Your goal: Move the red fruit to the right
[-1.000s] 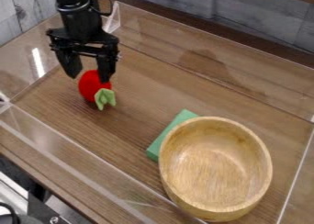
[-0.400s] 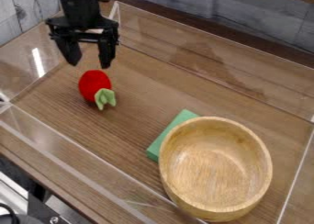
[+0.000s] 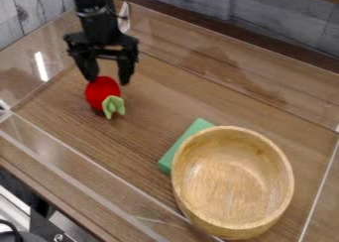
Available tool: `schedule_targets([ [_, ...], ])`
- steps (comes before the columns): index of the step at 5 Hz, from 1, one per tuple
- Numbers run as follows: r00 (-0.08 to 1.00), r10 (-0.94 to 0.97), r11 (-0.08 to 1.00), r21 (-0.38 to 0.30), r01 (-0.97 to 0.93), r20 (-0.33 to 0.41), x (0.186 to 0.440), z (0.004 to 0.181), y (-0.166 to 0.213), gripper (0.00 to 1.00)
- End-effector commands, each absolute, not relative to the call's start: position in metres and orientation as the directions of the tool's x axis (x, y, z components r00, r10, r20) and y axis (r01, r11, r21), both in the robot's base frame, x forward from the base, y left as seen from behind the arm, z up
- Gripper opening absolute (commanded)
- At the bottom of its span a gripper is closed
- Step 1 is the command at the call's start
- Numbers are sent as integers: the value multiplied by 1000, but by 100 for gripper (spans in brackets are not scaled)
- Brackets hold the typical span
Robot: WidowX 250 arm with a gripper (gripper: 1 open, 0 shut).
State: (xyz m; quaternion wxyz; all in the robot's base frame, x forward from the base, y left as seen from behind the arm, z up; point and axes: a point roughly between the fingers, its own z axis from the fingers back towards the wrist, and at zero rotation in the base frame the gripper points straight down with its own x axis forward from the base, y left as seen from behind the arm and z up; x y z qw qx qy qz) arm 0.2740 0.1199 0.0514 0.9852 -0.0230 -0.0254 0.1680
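The red fruit [image 3: 103,92] is a small toy strawberry with a light green leafy cap, lying on the wooden table at the left. My black gripper [image 3: 105,67] hangs straight down just above and behind it, jaws open, one finger on each side of the fruit's upper part. Nothing is held between the fingers [image 3: 82,66]. I cannot tell whether the fingertips touch the fruit.
A large wooden bowl [image 3: 233,181] stands at the front right. A flat green sponge [image 3: 183,144] lies partly under the bowl's left rim. Clear plastic walls [image 3: 79,157] border the table [image 3: 212,87] at the front and sides.
The gripper, open all along, rose up and away from the fruit, then came back down and rightward over it. The fruit has not moved.
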Motion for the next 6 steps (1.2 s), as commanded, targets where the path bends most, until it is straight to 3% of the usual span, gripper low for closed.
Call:
schedule_targets([
  [1,941,331,944,-45,-328,78,277,58,121,100],
  [2,940,333,943,-46,-330,78,275,60,124,100],
  [4,933,350,937,-48,-347,80,271,79,125,100],
  [6,906,419,908,-28,-418,63,262,68,125,100],
])
